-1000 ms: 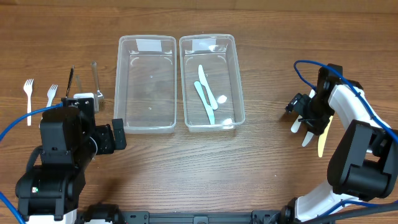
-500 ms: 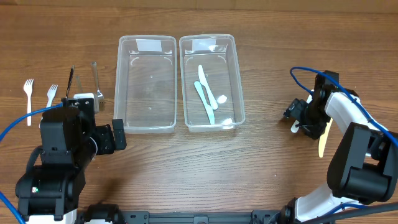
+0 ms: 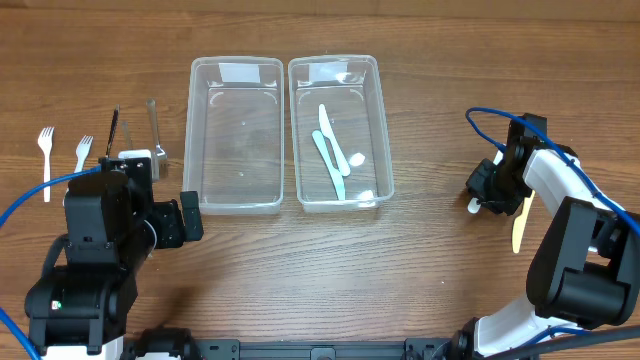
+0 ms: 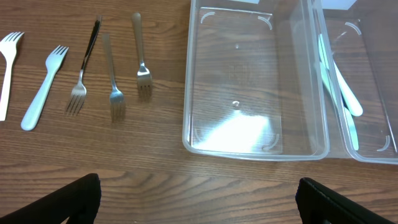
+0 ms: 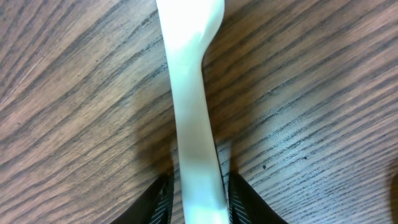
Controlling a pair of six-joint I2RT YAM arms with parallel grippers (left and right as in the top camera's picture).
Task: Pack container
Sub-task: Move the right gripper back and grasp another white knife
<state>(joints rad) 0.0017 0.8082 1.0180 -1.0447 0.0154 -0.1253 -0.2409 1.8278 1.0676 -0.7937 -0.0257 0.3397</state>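
Two clear plastic containers stand side by side. The left container (image 3: pixel 189 130) is empty; the right container (image 3: pixel 384 130) holds pale blue and white plastic utensils (image 3: pixel 332 155). My right gripper (image 3: pixel 487 198) is down at the table on the right, its jaws closed around the handle of a white plastic utensil (image 5: pixel 186 93) lying flat on the wood; the fingers (image 5: pixel 163 202) hug both of its sides. A white tip (image 3: pixel 473 207) pokes out beside the gripper in the overhead view. My left gripper (image 4: pixel 199 196) hangs open over bare wood in front of the empty container (image 4: pixel 255 149).
A yellow plastic utensil (image 3: pixel 517 232) lies just right of my right gripper. Two white plastic forks (image 3: pixel 46 150) (image 3: pixel 83 152) and metal forks (image 4: pixel 112 78) lie left of the containers. A blue cable (image 3: pixel 490 105) loops over the right arm.
My right gripper has dropped onto the white utensil and its jaws have closed in around the handle. The left arm has not moved.
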